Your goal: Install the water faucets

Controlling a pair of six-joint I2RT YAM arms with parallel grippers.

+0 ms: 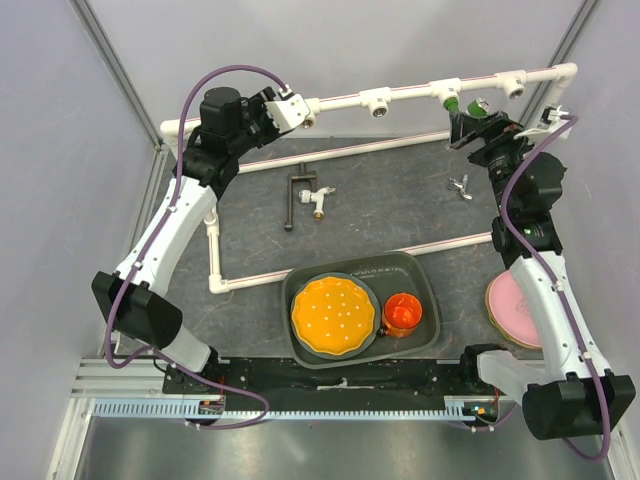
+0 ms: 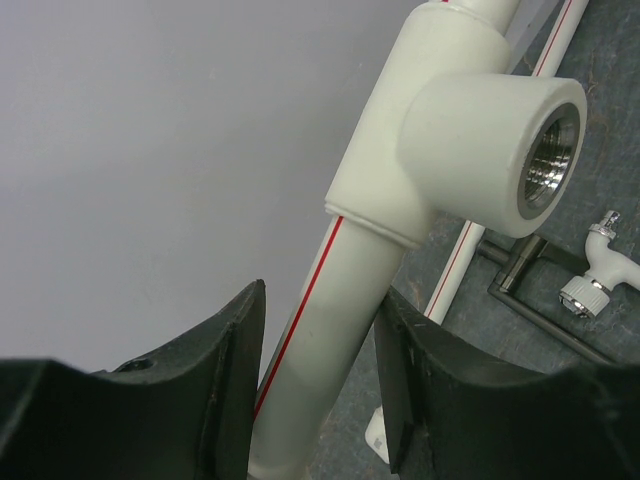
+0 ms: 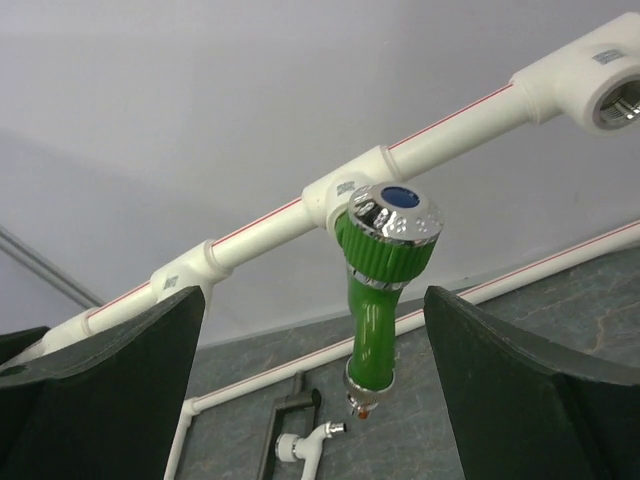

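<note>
The green faucet (image 3: 375, 290) hangs from a pipe tee; the black-handled faucet (image 1: 308, 195) and small silvery faucet (image 1: 460, 186) lie on the mat.

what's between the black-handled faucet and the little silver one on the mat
The white faucet: in the top view, it lies between the black-handled faucet and the small silver faucet.

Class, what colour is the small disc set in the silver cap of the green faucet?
Blue. The green faucet shows it best in the right wrist view, in its silver cap.
</note>
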